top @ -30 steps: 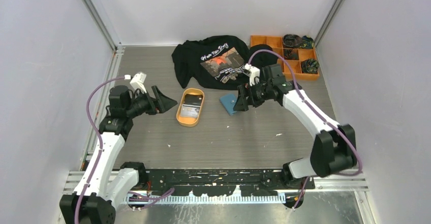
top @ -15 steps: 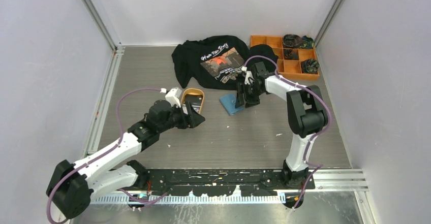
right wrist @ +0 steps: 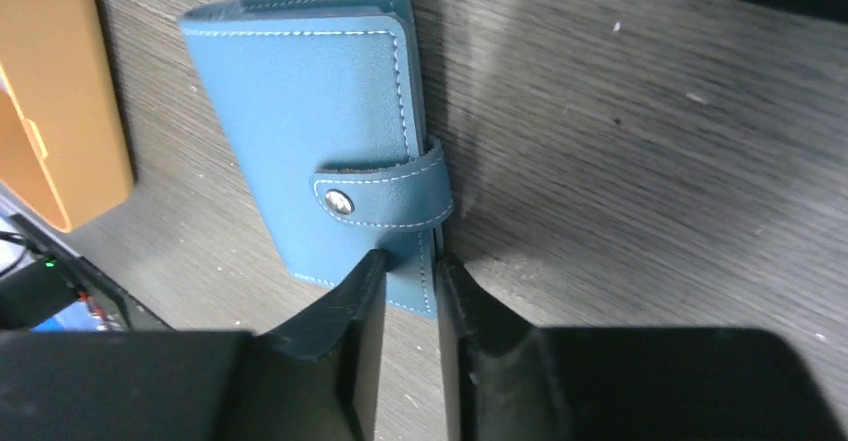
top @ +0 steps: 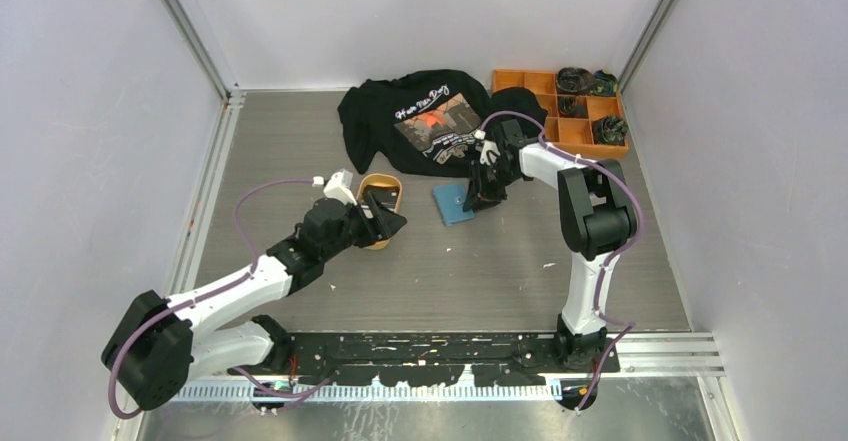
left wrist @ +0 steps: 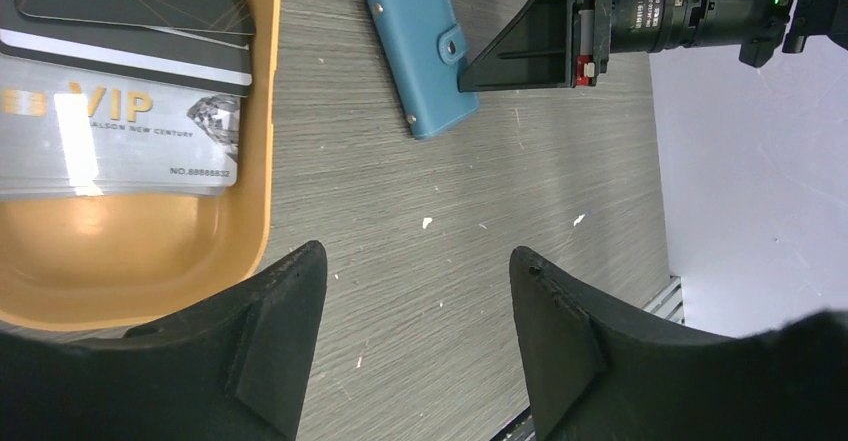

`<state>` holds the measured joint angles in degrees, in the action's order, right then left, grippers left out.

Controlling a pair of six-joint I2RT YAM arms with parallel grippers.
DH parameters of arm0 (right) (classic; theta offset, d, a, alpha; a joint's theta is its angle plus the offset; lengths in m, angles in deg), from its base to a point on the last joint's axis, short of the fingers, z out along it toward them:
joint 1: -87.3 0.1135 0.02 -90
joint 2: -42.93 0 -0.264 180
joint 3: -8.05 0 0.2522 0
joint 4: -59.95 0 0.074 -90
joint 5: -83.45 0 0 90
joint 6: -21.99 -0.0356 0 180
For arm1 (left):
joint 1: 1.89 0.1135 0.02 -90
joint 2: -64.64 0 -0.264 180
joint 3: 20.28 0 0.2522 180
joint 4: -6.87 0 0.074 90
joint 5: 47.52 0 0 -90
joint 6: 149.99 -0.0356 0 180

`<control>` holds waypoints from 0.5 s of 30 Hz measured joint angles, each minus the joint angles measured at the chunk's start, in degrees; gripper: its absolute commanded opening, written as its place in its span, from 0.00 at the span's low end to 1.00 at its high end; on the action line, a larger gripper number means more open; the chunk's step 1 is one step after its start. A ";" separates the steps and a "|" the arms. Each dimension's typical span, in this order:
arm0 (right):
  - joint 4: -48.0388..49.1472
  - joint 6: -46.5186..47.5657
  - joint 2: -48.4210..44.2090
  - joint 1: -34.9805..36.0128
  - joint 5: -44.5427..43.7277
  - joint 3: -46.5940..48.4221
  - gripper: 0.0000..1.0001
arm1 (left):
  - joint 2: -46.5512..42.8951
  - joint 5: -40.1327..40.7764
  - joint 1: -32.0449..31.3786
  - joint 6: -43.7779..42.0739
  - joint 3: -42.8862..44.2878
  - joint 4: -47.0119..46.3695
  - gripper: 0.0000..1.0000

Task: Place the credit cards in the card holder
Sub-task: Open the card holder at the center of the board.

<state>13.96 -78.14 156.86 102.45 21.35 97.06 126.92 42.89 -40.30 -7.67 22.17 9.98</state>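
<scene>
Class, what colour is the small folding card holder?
The small folding card holder is teal-blue, clearest in the right wrist view.

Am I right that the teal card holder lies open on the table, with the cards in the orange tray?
No: the card holder is closed, snap tab fastened, as the right wrist view shows; the cards are in the orange tray.

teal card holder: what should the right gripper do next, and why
Probably close on the flat teal leather card holder and lift its edge: the right gripper narrowly straddles that edge below the fastened snap tab, and it lies shut.
</scene>
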 measured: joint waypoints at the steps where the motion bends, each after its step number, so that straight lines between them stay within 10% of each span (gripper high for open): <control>1: -0.09 0.04 0.04 -0.09 0.52 -0.02 0.19 | 0.50 0.48 -0.44 0.33 0.00 -0.52 0.67; 15: -3.04 5.38 -3.50 -0.07 8.90 -6.99 0.01 | 3.32 -0.22 -5.49 0.13 -2.08 -6.36 0.66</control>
<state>10.92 -72.77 153.36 102.39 30.25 90.06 130.24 42.67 -45.79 -7.54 20.09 3.61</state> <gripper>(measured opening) 0.096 0.664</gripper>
